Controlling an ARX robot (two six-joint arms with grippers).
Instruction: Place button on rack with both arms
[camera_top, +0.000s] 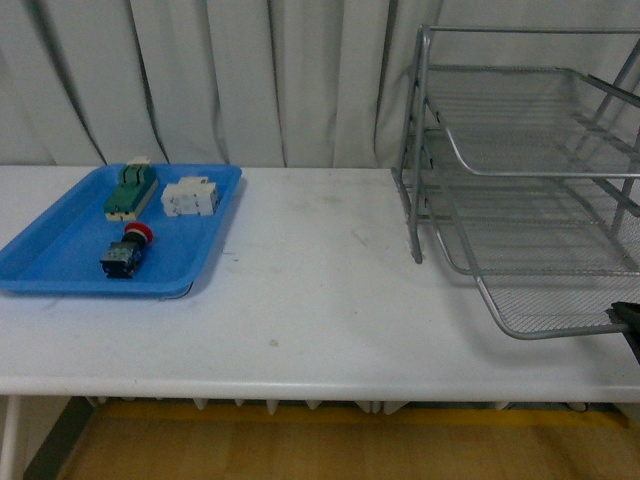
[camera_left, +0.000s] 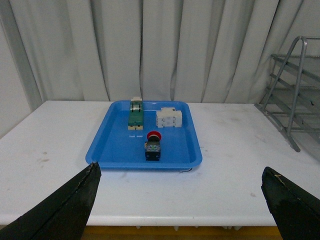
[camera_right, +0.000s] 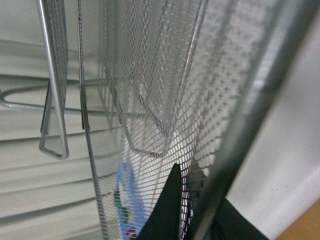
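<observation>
The button (camera_top: 126, 252) with its red cap lies on the blue tray (camera_top: 60, 250) at the left of the white table; the left wrist view shows the button (camera_left: 153, 147) too, well ahead of my open left gripper (camera_left: 181, 200), whose black fingers (camera_left: 70, 205) hover over the table's front edge. The silver wire-mesh rack (camera_top: 520, 190) stands at the right, its middle tray pulled forward. My right gripper (camera_top: 628, 320) is shut on that tray's front rim. Up close, the dark fingers (camera_right: 167, 210) pinch the rack's mesh (camera_right: 150, 75).
A green-and-cream switch part (camera_top: 128, 190) and a white blocky component (camera_top: 190, 196) also lie in the blue tray. A pleated curtain (camera_top: 250, 70) hangs behind the table. Bare tabletop (camera_top: 320, 270) lies between tray and rack.
</observation>
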